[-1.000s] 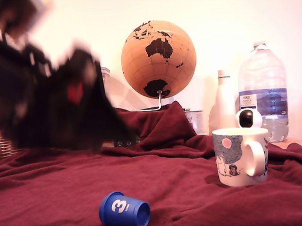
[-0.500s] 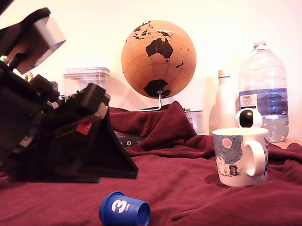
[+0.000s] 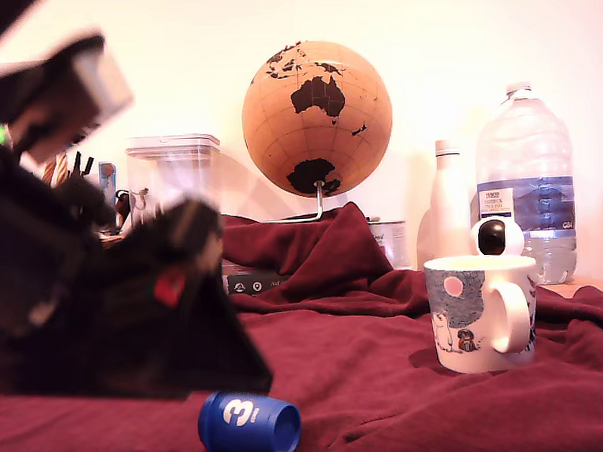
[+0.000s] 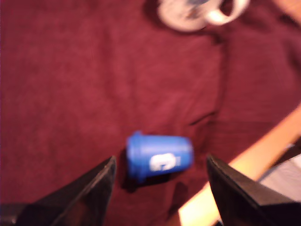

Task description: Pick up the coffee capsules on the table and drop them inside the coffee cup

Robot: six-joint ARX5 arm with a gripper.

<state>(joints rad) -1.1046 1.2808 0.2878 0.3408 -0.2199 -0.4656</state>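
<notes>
A blue coffee capsule (image 3: pixel 248 424) marked with a white 3 lies on its side on the dark red blanket covering the table (image 3: pixel 378 383). My gripper (image 3: pixel 233 374), blurred with motion, hangs just above it at the exterior view's left. In the wrist view the gripper (image 4: pixel 160 161) is open, its two dark fingers (image 4: pixel 94 188) standing either side of the capsule (image 4: pixel 155 149) without touching it. The white printed coffee cup (image 3: pixel 480 313) stands upright at the exterior view's right, handle towards the camera. In the wrist view the cup (image 4: pixel 197 12) shows only as a blurred part at the frame edge.
Behind the blanket stand a cork globe (image 3: pixel 317 115), a clear plastic container (image 3: pixel 174 166), a white bottle (image 3: pixel 446 205), a large water bottle (image 3: pixel 525 176) and a small ball camera (image 3: pixel 495 238). A light wood table edge (image 4: pixel 254 160) runs close beside the capsule.
The arm has swung in from the exterior view's upper left and come down over the blue capsule. The capsule and the cup have stayed put.
</notes>
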